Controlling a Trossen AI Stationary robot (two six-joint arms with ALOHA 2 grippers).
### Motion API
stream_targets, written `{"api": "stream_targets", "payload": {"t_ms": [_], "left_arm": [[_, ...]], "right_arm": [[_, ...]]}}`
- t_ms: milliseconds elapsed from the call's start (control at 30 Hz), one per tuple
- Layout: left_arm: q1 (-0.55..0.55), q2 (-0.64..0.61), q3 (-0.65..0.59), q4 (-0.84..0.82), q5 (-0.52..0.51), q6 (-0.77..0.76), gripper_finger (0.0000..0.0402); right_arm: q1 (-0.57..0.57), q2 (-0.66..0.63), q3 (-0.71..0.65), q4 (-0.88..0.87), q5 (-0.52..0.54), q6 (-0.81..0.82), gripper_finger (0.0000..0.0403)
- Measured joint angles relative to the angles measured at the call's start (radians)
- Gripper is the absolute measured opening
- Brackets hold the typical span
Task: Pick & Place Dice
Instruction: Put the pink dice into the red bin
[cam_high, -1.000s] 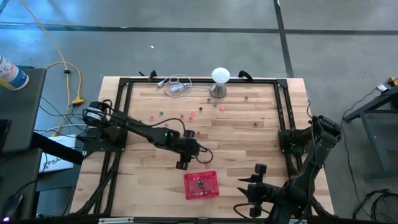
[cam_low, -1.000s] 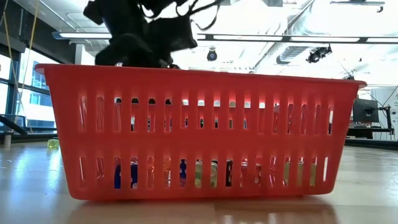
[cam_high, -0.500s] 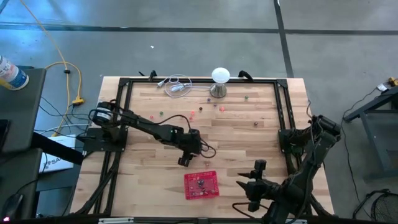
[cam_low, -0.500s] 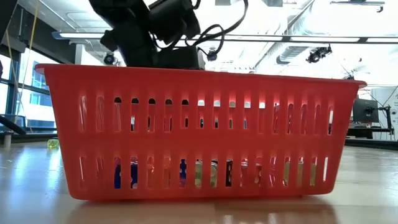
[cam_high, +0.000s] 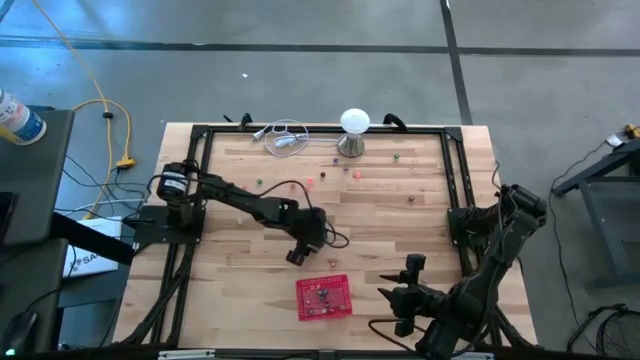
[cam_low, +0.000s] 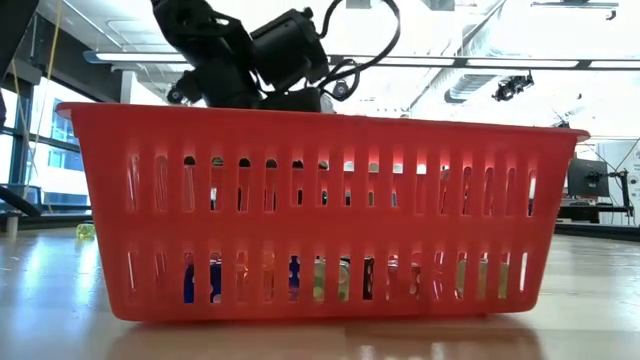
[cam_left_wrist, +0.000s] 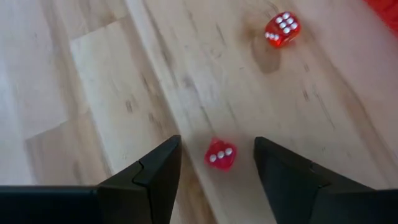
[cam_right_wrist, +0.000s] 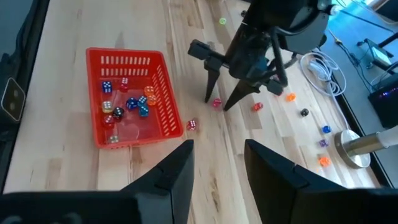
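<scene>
Over the pale wooden table (cam_high: 400, 240), seen from above, the left gripper (cam_high: 297, 257) hangs just behind the small red slatted plastic basket (cam_high: 323, 297), while the right gripper (cam_high: 398, 298) waits near the front edge.

At table height, the basket's wall (cam_low: 320, 210) fills the frame, with coloured dice (cam_low: 290, 278) showing dimly through its slats.

From the left wrist, wide-spread fingers (cam_left_wrist: 155, 174) straddle a translucent red die (cam_left_wrist: 220, 154) lying on the wood; a second red die (cam_left_wrist: 282, 29) lies farther off.

From the right wrist, half-parted fingers (cam_right_wrist: 177, 171) hold nothing; more dice (cam_right_wrist: 127, 104) lie in the basket.
</scene>
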Motion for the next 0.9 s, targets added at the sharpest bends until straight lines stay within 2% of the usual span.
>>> {"api": "stream_targets", "payload": {"t_ms": [233,367,500,700,900], "left_arm": [[0.022,0.022,0.003,-0.011,0.046,-0.019,0.0134],[0.022,0.032,0.004,-0.021,0.041,-0.004,0.0093],[0.021,0.032,0.003,-0.026,0.000,-0.055,0.0047],[0.015,0.023,0.002,-0.030,-0.010,-0.110,0.0043],[-0.057,-0.077,-0.009,-0.088,-0.128,-0.158,0.0043]], "right_arm": [[-0.005,0.000,0.000,0.001,-0.003,-0.026,0.0133],[-0.006,0.000,0.000,0.001,-0.002,-0.034,0.0133],[-0.006,0.000,0.000,0.003,-0.004,-0.034,0.0133],[-0.006,0.000,0.000,0.042,-0.005,-0.042,0.0133],[-0.006,0.000,0.000,0.095,-0.020,-0.042,0.0133]]}}
